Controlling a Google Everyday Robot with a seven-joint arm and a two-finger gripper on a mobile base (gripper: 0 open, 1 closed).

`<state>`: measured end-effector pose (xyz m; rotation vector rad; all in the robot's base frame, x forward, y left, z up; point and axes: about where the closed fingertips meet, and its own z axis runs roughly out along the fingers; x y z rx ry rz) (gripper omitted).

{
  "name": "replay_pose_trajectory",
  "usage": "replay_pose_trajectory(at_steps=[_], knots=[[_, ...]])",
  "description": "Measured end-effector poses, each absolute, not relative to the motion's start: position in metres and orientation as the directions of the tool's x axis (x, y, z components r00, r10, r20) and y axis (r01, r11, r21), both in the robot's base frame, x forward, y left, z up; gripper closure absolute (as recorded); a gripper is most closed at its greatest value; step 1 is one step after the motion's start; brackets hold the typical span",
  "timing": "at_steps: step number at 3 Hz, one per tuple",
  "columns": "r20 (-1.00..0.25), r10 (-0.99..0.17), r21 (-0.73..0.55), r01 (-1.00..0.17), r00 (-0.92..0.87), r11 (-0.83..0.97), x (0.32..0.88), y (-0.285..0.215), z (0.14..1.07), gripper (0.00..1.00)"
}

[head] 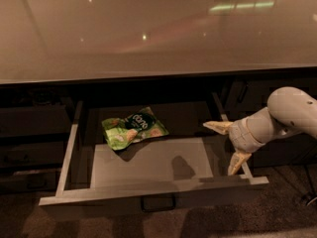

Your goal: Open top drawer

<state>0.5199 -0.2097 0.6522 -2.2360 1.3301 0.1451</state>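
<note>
The top drawer (153, 165) stands pulled well out from under the worktop (148, 33), its front edge nearest the camera and its small handle (157, 202) hanging below the middle of that edge. My pincer (228, 145) sits at the drawer's right side, over the right rail (221, 114), with its two pale, tapered fingers (218, 127) spread wide and nothing between them; one points left over the drawer, the other down toward the front right corner. My arm (292, 113), smooth, rounded and off-white, comes in from the right edge. The drawer floor is flat, matt grey and mostly bare, with open room from the middle to the front. The left rail (69, 152) is pale metal, straight and thin. At the back left of the floor lies a crinkled green bag (133, 129), glossy, well apart from my pincer. The worktop is smooth and shiny, with light spots reflected in it, and its front lip overhangs the back of the drawer. The fronts to the left (29, 133) are dark and hard to make out.
</note>
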Motion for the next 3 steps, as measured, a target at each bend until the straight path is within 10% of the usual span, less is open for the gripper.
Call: replay_pose_trajectory(at_steps=[3], knots=[[-0.332, -0.793, -0.409, -0.835, 0.511, -0.368, 0.486, -0.211, 0.652, 0.0]])
